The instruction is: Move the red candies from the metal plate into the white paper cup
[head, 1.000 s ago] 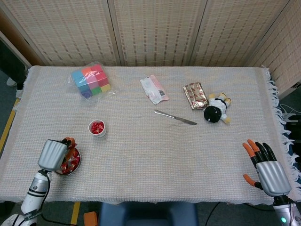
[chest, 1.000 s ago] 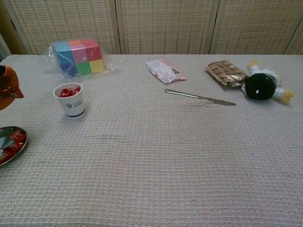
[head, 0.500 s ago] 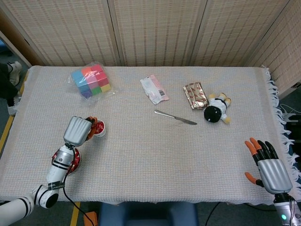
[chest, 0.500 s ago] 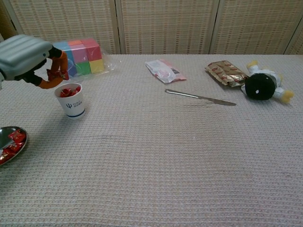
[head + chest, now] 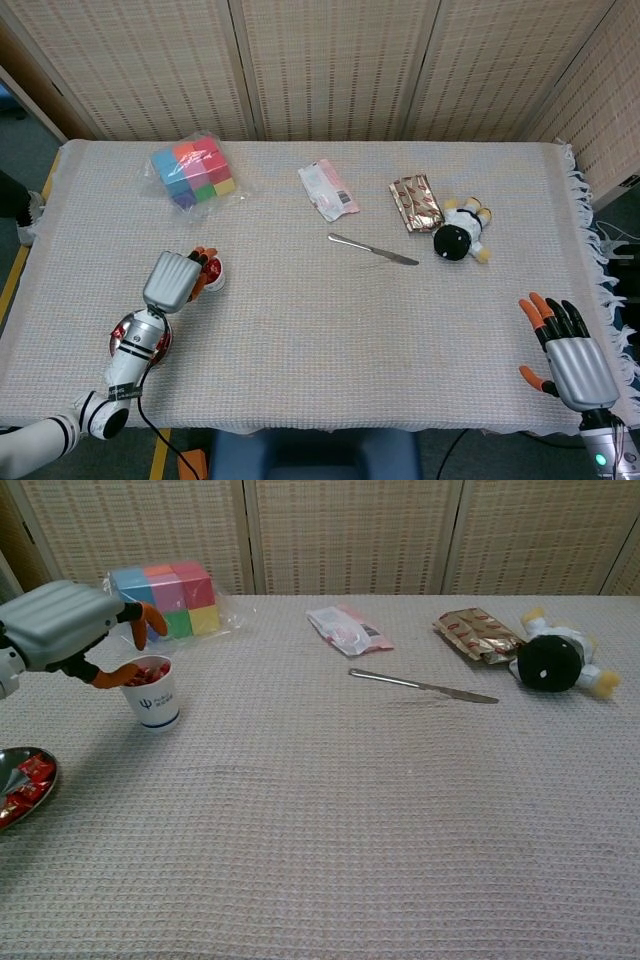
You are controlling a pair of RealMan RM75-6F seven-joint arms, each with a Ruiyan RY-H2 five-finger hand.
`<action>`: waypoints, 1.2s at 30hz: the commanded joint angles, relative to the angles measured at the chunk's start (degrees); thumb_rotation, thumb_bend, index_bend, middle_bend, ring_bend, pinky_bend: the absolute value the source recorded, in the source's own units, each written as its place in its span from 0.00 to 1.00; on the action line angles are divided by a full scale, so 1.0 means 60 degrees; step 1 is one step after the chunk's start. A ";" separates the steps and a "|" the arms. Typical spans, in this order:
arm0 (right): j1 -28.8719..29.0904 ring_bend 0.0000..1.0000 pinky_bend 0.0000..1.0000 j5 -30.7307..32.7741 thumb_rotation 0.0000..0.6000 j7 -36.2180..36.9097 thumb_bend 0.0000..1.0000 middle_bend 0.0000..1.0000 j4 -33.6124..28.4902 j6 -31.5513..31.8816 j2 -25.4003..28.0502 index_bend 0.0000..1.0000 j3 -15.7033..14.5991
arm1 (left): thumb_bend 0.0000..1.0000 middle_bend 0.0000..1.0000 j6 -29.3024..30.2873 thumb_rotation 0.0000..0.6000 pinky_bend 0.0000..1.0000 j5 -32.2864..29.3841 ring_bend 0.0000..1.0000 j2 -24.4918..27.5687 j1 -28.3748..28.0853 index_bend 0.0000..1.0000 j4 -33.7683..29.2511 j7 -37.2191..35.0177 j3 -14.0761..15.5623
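Two robot hands are showing, yes?
— Yes. The left robot hand [image 5: 62,626] is hovering over the white paper cup [image 5: 150,693], fingers spread apart, with one orange fingertip [image 5: 124,672] hooking down at the cup's rim. Nothing is showing in its grasp. The right robot hand [image 5: 572,360] is hovering far from the cup at the opposite near corner of the surface [image 5: 330,330], fingers splayed and holding nothing.

— Where are the red candies sitting?
— Some red candies [image 5: 147,672] are filling the cup, which is standing upright with its mouth facing up. More are lying in the metal plate [image 5: 18,788], just beside the cup on the near side, toward the surface's edge. In the head view the plate is mostly hiding under the left forearm.

— What else is lying around the cup?
— Behind the cup, a bag of coloured blocks [image 5: 165,601] is sitting near the far edge. Well apart from the cup, toward the middle, a butter knife [image 5: 422,686] is lying with its long axis running roughly sideways. Beyond the knife are a pink-and-white packet [image 5: 347,629], a shiny brown wrapper [image 5: 477,636] and a small black-and-white plush toy [image 5: 556,661]. Nothing is standing between the cup and the plate.
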 commanded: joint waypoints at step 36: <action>-0.0044 0.00 0.00 -0.0355 1.00 0.0142 0.11 0.00 0.0000 0.0111 0.0071 0.00 -0.0170 | 0.42 0.26 0.0591 1.00 1.00 0.0730 0.88 0.1387 0.2947 0.19 -0.0679 -0.1819 0.2695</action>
